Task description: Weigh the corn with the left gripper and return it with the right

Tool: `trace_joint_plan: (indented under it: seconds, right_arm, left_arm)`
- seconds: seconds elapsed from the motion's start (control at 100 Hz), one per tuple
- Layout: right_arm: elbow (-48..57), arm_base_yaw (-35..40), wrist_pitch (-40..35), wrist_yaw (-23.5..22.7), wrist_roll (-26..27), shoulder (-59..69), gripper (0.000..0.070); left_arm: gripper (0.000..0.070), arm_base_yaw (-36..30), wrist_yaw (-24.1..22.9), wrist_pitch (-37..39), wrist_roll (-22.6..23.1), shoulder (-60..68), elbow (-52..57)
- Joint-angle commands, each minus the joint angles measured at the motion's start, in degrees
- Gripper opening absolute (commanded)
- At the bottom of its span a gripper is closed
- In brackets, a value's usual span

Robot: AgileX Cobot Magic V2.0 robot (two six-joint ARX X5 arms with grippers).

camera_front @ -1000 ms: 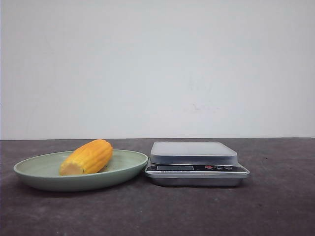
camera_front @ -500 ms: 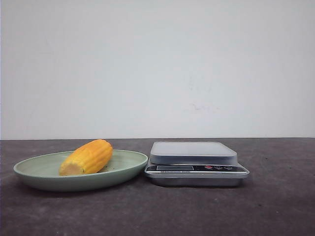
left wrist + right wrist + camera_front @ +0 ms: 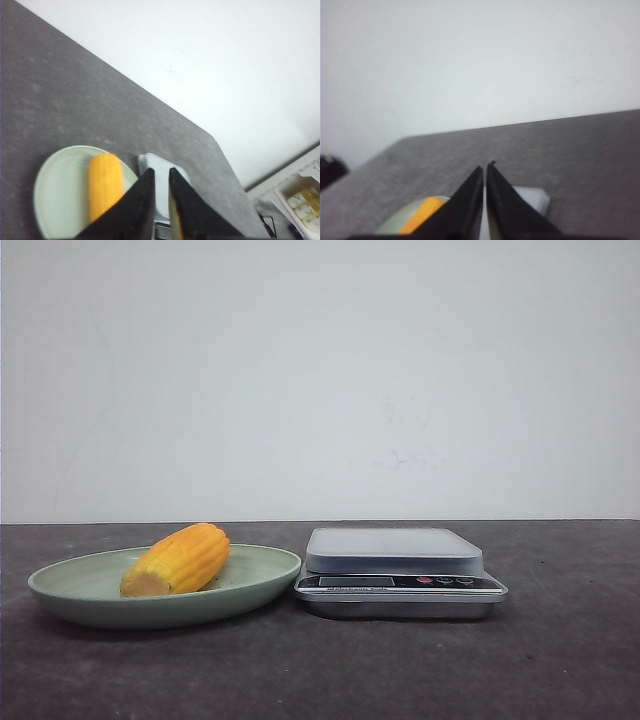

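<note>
Corn (image 3: 177, 560) seen lying on its side in pale green plate (image 3: 60, 592), paler cut end toward camera in front view. Plate set on dark surface (image 3: 320, 670), just beside digital scale (image 3: 398, 573) (scale platform bare). Left gripper (image 3: 161, 172) seen in left wrist view raised above plate and scale, jaws nearly closed, only narrow slit between them, nothing held. Right gripper (image 3: 485, 170) seen in right wrist view likewise raised, jaws closed to thin gap, nothing gripped. Neither gripper visible in front view.
</note>
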Motion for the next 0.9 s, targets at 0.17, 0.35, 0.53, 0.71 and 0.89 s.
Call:
trace_joint_plan:
  seconds: [0.17,0.35,0.53,0.71,0.89]
  right_arm:
    - [27.5,-0.02,-19.74,7.76,-14.38,18.34,0.0004]
    - [36.96,-0.02,-19.06,7.41,-14.16,25.03,0.0012]
    - [38.14,-0.02,-19.69,7.15,-13.75,26.62,0.0694]
    - [38.14,-0.02,-20.85,7.15,-13.75,26.77,0.07]
    - [38.12,0.0,-22.01,7.13,-13.27,26.93,0.07]
  left_arm:
    - [0.001,-0.11,-2.27,-11.65,19.74,17.07,29.07]
    - [0.0033,-0.11,-2.73,-17.29,24.63,28.52,44.52]
    - [0.0627,-0.11,-1.66,-20.22,24.24,33.16,49.35]
    - [0.07,-0.17,-0.83,-24.7,23.76,34.8,49.29]
    - [0.07,-2.12,-0.9,-28.76,24.0,39.17,48.52]
